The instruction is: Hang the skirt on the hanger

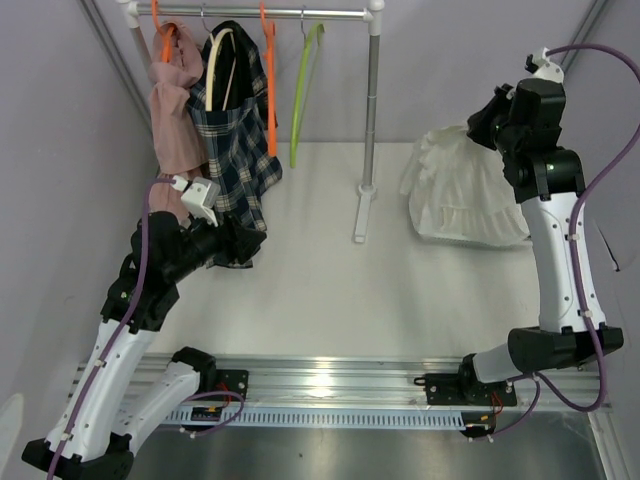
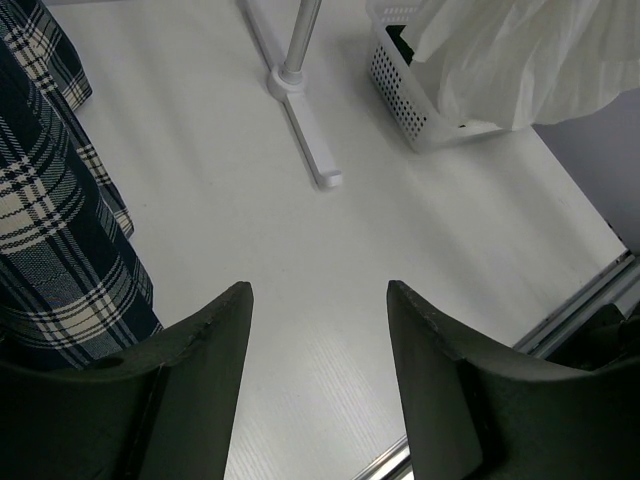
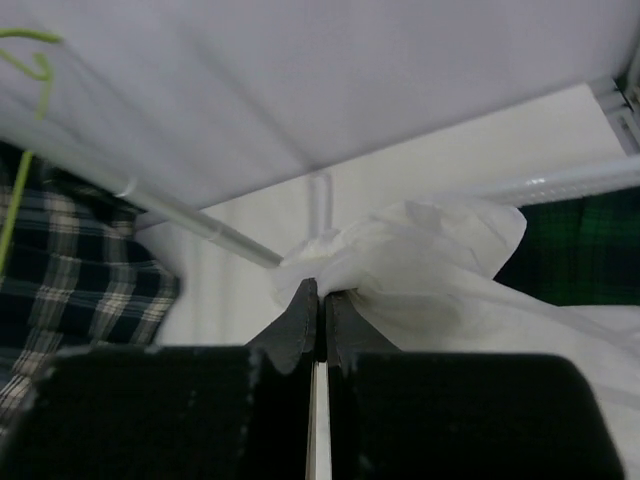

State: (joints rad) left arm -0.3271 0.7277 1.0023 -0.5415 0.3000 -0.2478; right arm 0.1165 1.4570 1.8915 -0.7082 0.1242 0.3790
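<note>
Now the right pincer [image 3: 320,297] is pinching a bunched fold of the crumpled, ruffled white skirt [image 3: 430,255] at its tips, while the left pincer [image 2: 318,305] is hanging spread.

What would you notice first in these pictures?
The ruffled white skirt on the right stands out most, bunched up where the right fingers pinch it. On the left, a plaid skirt and a pink garment hang from the rack. A bare green hanger hangs beside them.
</note>
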